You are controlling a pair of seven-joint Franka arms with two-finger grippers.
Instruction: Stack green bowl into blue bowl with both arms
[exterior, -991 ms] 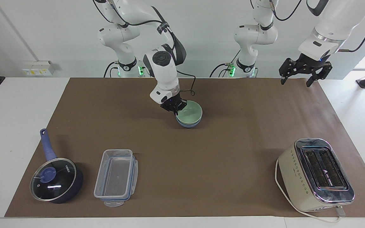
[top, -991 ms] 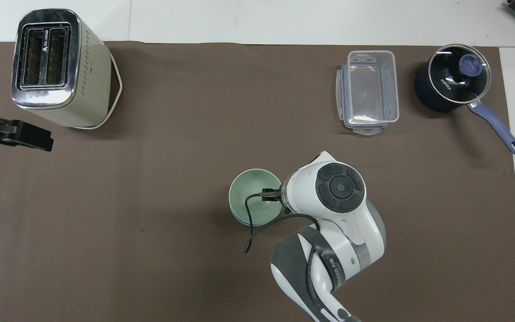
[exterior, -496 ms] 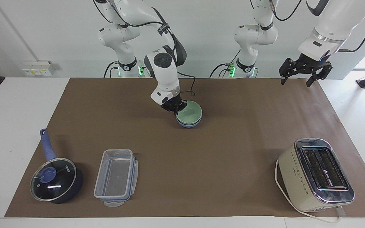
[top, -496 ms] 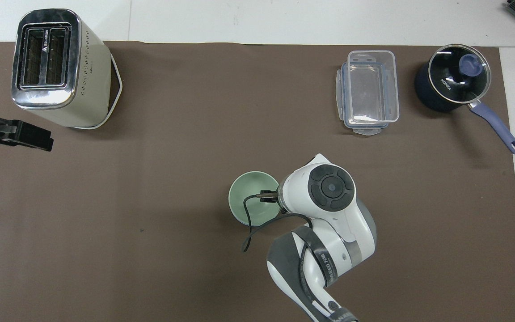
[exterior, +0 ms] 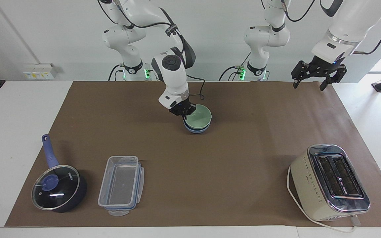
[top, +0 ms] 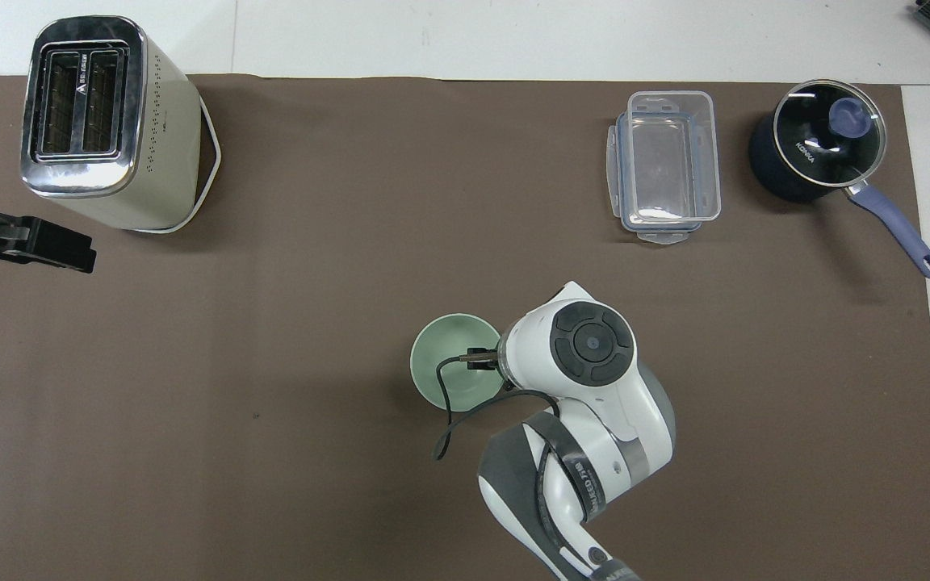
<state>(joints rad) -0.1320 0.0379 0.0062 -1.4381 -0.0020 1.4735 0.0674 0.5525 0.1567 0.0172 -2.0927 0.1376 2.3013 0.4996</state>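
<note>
The green bowl (exterior: 199, 116) sits nested in the blue bowl (exterior: 197, 130) at the middle of the brown mat, nearer to the robots than the other things. Only the blue bowl's lower band shows under it. My right gripper (exterior: 183, 115) is shut on the green bowl's rim at the side toward the right arm's end. In the overhead view the green bowl (top: 449, 359) covers the blue bowl, and the right wrist hides the fingers. My left gripper (exterior: 309, 85) is open and empty, held high over the mat's corner at the left arm's end, and waits.
A cream toaster (exterior: 329, 181) stands farthest from the robots at the left arm's end. A clear plastic container (exterior: 121, 185) and a dark blue lidded saucepan (exterior: 58, 189) stand farthest from the robots at the right arm's end.
My right arm has hardly moved. The green bowl has stayed with the gripper and still covers the blue bowl's rim from above. The left arm has not moved.
</note>
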